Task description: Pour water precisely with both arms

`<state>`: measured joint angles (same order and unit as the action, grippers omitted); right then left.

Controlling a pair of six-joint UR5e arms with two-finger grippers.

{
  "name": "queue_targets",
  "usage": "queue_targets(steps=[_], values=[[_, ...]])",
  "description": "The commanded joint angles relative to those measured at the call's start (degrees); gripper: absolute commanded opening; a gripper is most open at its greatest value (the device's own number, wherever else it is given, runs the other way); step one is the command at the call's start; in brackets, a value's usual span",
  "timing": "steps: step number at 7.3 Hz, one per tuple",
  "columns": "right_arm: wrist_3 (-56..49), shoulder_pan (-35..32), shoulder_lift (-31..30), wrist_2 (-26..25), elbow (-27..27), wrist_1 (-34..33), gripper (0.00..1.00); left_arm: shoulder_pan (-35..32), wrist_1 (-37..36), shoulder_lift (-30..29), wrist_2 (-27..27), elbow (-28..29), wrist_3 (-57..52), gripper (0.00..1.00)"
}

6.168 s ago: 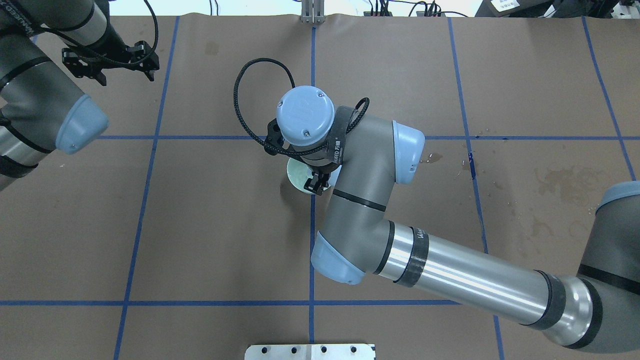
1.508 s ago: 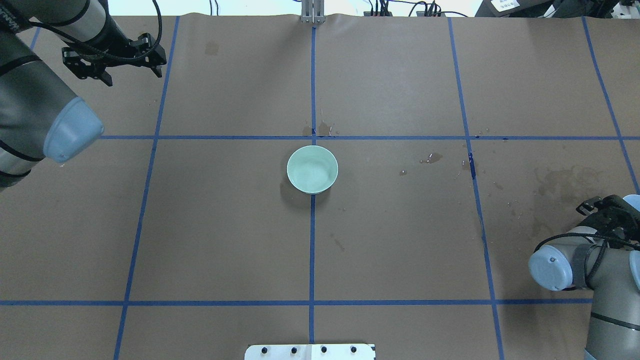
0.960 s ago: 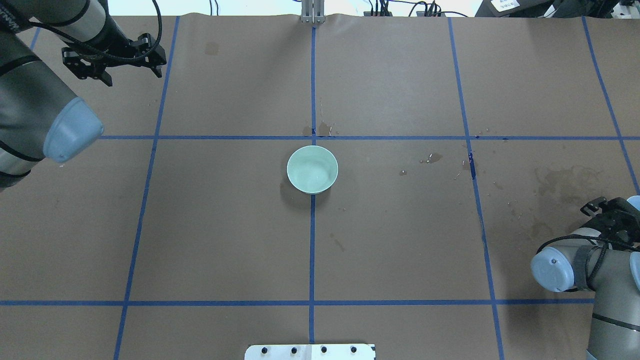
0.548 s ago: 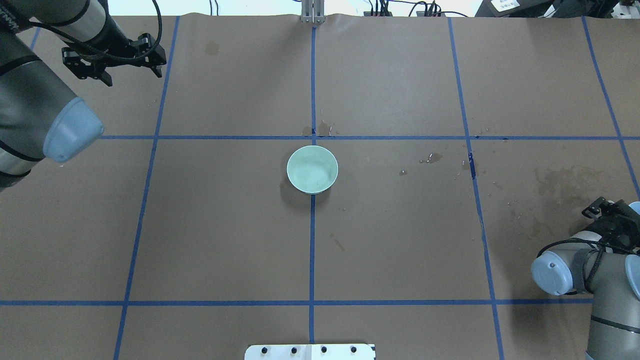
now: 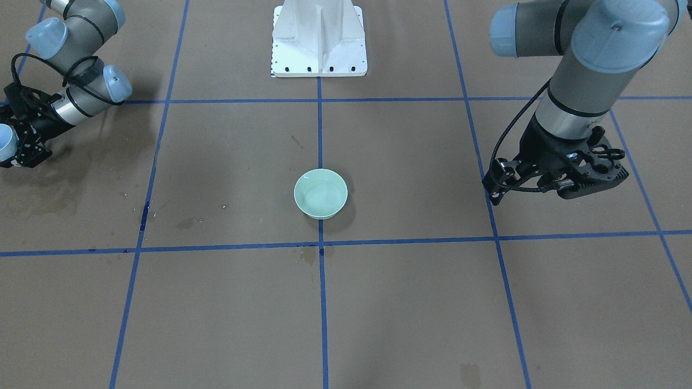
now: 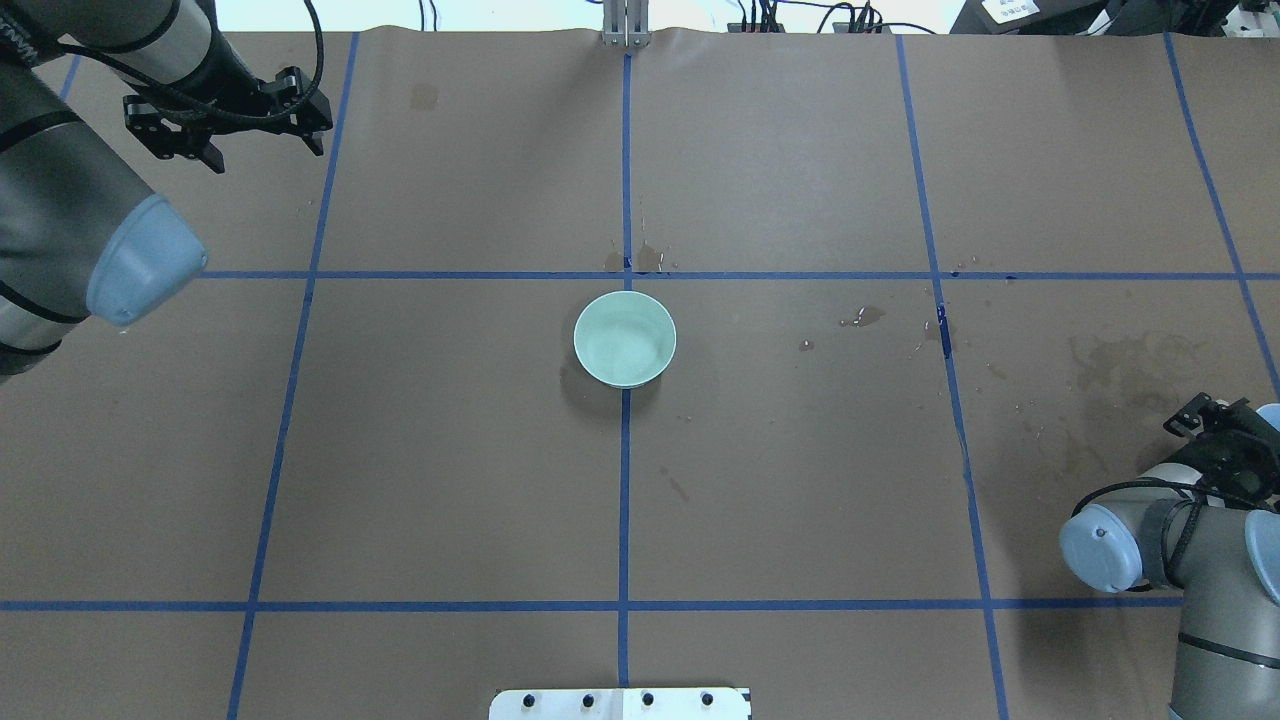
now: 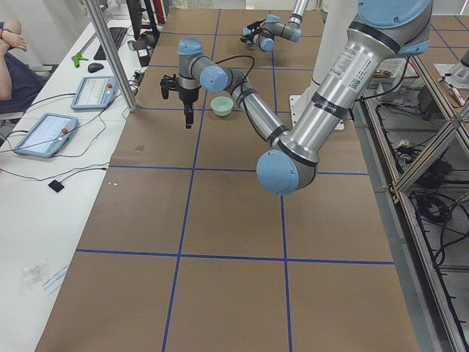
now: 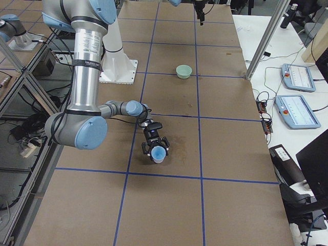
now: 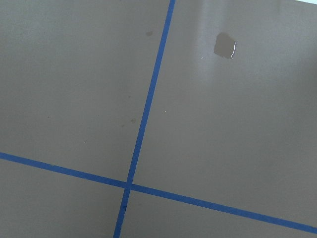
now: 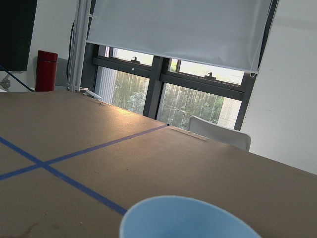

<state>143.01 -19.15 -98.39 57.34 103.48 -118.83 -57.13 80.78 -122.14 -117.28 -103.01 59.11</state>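
A pale green bowl (image 6: pixel 625 338) stands at the table's centre on the blue tape line, with faint glints of water inside; it also shows in the front view (image 5: pixel 320 193). My right gripper (image 8: pixel 155 147) is low over the table at the robot's far right, open around an upright pale blue cup (image 8: pixel 158 152). The cup's rim fills the bottom of the right wrist view (image 10: pixel 188 218); its contents are hidden. My left gripper (image 6: pixel 235 125) hangs open and empty over the far left of the table, pointing down; it also shows in the front view (image 5: pixel 554 178).
Dark wet stains (image 6: pixel 1130 360) mark the brown paper near the right gripper and just beyond the bowl (image 6: pixel 640 260). The white pedestal (image 5: pixel 319 38) stands at the robot's edge. Operator tablets (image 7: pixel 44 132) and a metal post (image 7: pixel 110 51) lie beyond the far edge.
Six seconds ago the right arm was over the bowl; it has since drawn back to the right edge with the blue cup, creeping slightly lower lately. The left arm has moved slightly.
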Motion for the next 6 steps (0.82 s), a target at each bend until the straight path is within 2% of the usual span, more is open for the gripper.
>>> queue_targets(steps=[1, 4, 5, 6], values=[[0.16, 0.25, 0.04, 0.14, 3.21, -4.2, 0.99, 0.0, -0.01, 0.06, -0.05, 0.0, -0.04, 1.0], [0.25, 0.34, -0.4, 0.14, 3.66, -6.22, 0.99, 0.0, -0.45, 0.06, -0.05, -0.09, 0.04, 1.0], [0.17, 0.25, -0.49, 0.05, 5.4, -8.15, 0.99, 0.0, -0.45, 0.06, -0.05, -0.26, 0.04, 1.0], [-0.79, -0.19, -0.84, 0.05, 9.59, -12.26, 0.99, 0.0, -0.97, 0.06, -0.4, -1.05, 0.04, 1.0]])
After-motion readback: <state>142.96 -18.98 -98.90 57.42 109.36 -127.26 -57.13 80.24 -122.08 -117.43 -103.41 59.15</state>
